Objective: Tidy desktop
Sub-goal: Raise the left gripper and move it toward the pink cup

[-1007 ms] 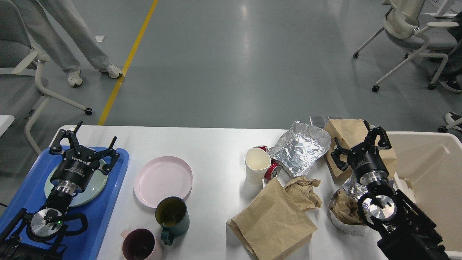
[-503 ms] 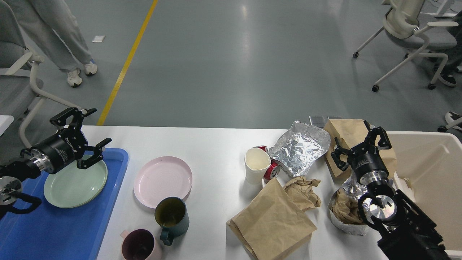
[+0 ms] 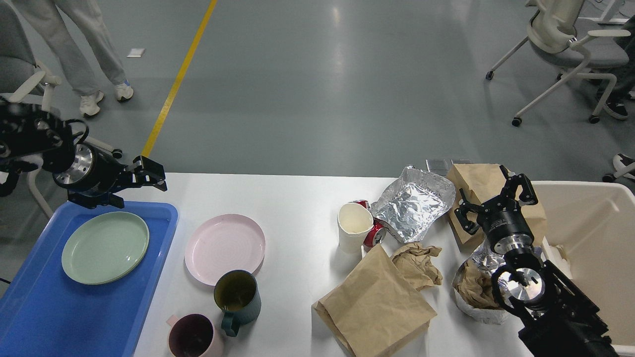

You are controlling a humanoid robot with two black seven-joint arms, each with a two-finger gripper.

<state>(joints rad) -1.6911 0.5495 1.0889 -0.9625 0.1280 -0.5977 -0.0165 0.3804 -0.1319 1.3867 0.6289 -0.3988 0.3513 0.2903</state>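
The white desktop [image 3: 297, 198] carries dishes on the left and rubbish on the right. A green plate [image 3: 105, 247] lies in the blue tray [image 3: 30, 307]. A pink plate [image 3: 224, 249], a dark green mug [image 3: 237, 297] and a pink mug [image 3: 191, 337] stand on the desktop. My left gripper [image 3: 151, 177] hangs over the tray's far edge, pointing mostly down, holding nothing. My right gripper [image 3: 496, 201] is open and empty above a brown paper bag [image 3: 476, 183] at the back right.
A paper cup [image 3: 353, 225], a red can [image 3: 373, 233], a foil sheet [image 3: 414, 203], a flat brown bag [image 3: 379, 302], crumpled paper [image 3: 416, 263] and a foil bowl [image 3: 474, 290] lie right of centre. A cream bin [image 3: 590, 238] stands at the right edge. A person [image 3: 74, 44] stands beyond the table.
My left arm has stayed over the tray's far edge, its gripper turning to point mostly down. The green plate stays in the tray. The right arm has not moved.
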